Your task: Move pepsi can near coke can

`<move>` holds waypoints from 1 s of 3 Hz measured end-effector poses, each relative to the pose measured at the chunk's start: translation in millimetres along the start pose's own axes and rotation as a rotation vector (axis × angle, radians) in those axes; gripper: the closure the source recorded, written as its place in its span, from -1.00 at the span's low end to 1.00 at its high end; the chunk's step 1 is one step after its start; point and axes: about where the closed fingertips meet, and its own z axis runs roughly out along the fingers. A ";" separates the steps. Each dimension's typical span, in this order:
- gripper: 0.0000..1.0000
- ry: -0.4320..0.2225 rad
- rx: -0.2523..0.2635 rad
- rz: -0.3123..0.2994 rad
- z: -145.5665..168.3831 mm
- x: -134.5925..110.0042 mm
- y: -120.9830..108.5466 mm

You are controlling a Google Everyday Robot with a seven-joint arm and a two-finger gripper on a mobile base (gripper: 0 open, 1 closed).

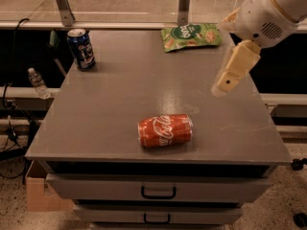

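Observation:
The pepsi can (81, 48), dark blue with a silver top, stands upright at the far left corner of the grey cabinet top (120, 109). The coke can (165, 130), red-orange with white script, lies on its side near the front edge, about the middle. My gripper (223, 85) hangs from the white arm (268, 13) over the right side of the top. It is above and to the right of the coke can and far from the pepsi can. It holds nothing that I can see.
A green snack bag (191, 36) lies at the far edge, right of centre. Two drawers (158, 191) with dark handles are below the top. A water bottle (37, 83) and cables are on the left, and a cardboard box (41, 195) is on the floor.

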 end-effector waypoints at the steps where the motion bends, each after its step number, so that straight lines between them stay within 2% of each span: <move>1: -1.00 -0.116 0.001 -0.025 39.0 -67.1 -6.0; 2: -1.00 -0.143 0.028 -0.029 41.0 -79.0 -12.4; 3: -1.00 -0.149 0.029 -0.028 42.6 -80.1 -13.5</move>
